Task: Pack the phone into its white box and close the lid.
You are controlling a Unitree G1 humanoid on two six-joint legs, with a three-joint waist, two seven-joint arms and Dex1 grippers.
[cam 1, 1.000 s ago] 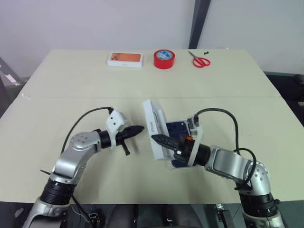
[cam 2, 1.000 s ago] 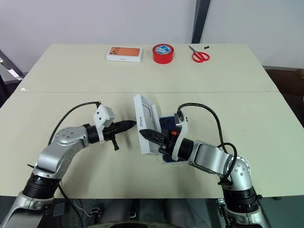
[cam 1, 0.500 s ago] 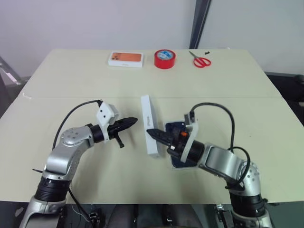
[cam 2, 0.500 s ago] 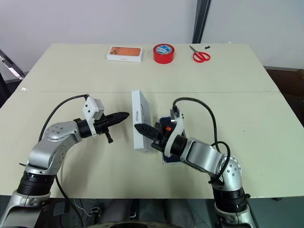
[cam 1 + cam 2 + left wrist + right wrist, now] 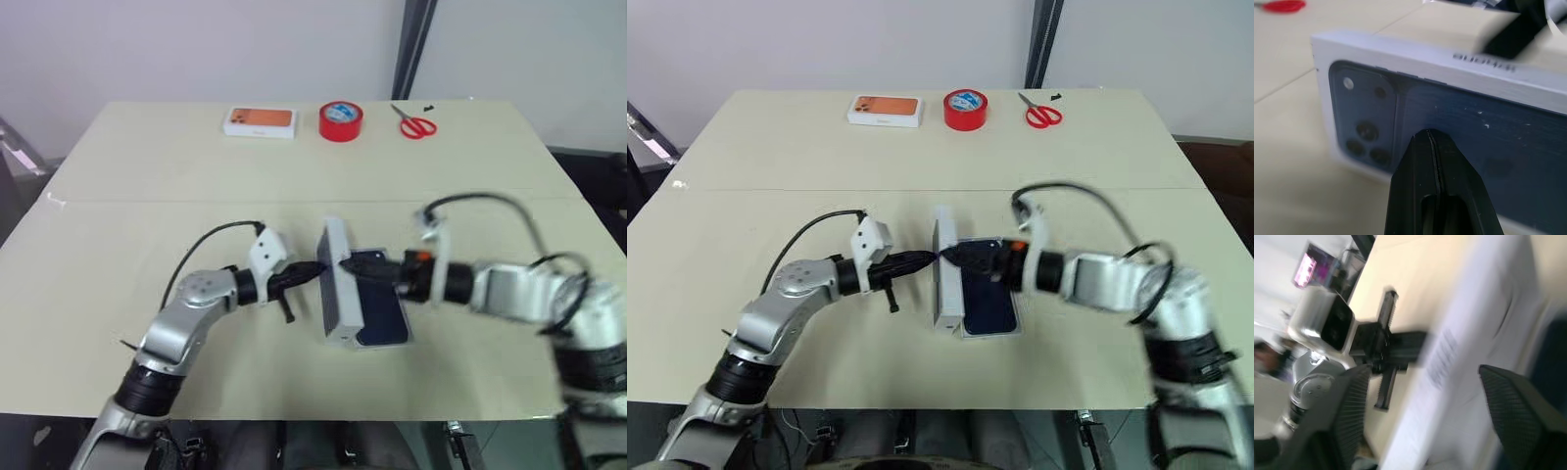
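Observation:
The dark navy phone (image 5: 988,300) lies in the shallow white box (image 5: 1007,332) near the table's front middle. The lid (image 5: 945,279) stands on its long edge along the box's left side, its hollow facing the phone. Its outer face (image 5: 1449,122) bears a printed dark phone picture. My left gripper (image 5: 927,258) is shut, its tip against that outer face. From the right, my right gripper (image 5: 960,257) reaches over the phone to the lid's top edge. In the right wrist view its fingers (image 5: 1513,406) stand wide apart, the lid's wall (image 5: 1469,347) between them, so it is open.
At the far edge of the table lie a white box with an orange phone picture (image 5: 885,110), a red tape roll (image 5: 965,109) and red-handled scissors (image 5: 1040,116). A seam crosses the tabletop behind the arms.
My right gripper has let go of the lid and opened, and that arm has moved a little to the right. The lid now stands upright beside the box. My left gripper moved right against it.

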